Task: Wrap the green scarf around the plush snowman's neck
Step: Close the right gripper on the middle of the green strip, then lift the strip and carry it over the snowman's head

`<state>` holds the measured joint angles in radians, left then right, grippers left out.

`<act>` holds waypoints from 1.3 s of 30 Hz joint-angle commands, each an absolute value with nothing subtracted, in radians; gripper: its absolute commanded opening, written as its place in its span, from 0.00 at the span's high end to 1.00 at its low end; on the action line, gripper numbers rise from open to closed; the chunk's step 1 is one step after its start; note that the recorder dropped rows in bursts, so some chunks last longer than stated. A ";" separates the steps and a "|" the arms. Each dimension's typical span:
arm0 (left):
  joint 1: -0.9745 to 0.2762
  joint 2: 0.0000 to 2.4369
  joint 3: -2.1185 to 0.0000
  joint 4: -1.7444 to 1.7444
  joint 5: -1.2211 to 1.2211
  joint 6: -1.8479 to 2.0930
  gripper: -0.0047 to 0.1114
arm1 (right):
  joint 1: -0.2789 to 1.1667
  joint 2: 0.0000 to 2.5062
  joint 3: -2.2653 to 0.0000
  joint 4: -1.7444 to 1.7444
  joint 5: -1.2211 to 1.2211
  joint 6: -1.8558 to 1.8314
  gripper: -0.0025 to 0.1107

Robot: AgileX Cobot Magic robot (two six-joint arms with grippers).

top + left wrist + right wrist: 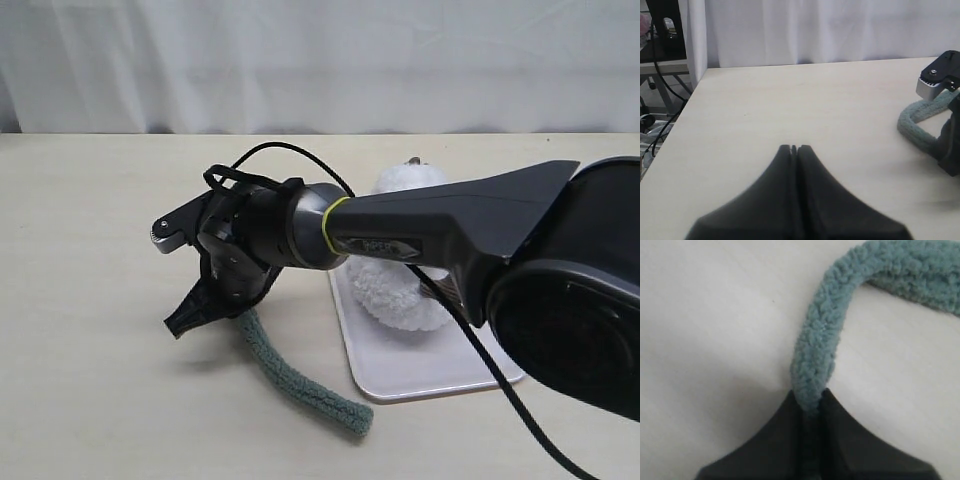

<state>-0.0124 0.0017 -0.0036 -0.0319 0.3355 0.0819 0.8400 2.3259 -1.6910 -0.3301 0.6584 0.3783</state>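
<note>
The green scarf [300,385] lies on the table left of the tray, running from my right gripper toward the front. My right gripper [190,315] has reached across to the left and is closing on one end of the scarf [815,355], which rises from between its jaws [810,397] and curves away. The plush snowman [392,295] sits on the white tray [430,375], partly hidden behind my right arm. The neck is hidden. My left gripper [795,148] is shut on nothing, hovering over bare table, with the scarf [914,127] off to one side.
A white curtain [320,60] closes off the back of the table. The table's left edge [687,97] shows in the left wrist view, with cables and equipment beyond it. My right arm [450,220] spans the middle of the scene above the tray.
</note>
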 commanded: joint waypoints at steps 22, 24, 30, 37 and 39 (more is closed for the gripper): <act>-0.007 0.000 0.000 -0.039 0.323 0.077 0.96 | 0.910 1.727 -1.685 -0.557 1.221 0.277 0.94; -0.007 0.000 0.000 -0.039 0.323 0.077 0.96 | 0.904 1.726 -1.678 -0.625 1.221 0.277 0.94; -0.007 0.000 0.000 -0.039 0.323 0.077 0.96 | 0.845 1.730 -1.604 -0.729 1.221 0.458 0.94; -0.007 0.000 0.000 -0.039 0.323 0.077 0.96 | 0.748 1.730 -1.533 -0.725 1.221 0.543 0.94; -0.007 0.000 0.000 -0.039 0.323 0.077 0.96 | 0.731 1.730 -1.509 -0.724 1.221 0.558 0.94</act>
<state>-0.0124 0.0017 -0.0036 -0.0319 0.3355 0.0819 0.7583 1.7325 -1.5371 -0.7136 1.2119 0.5224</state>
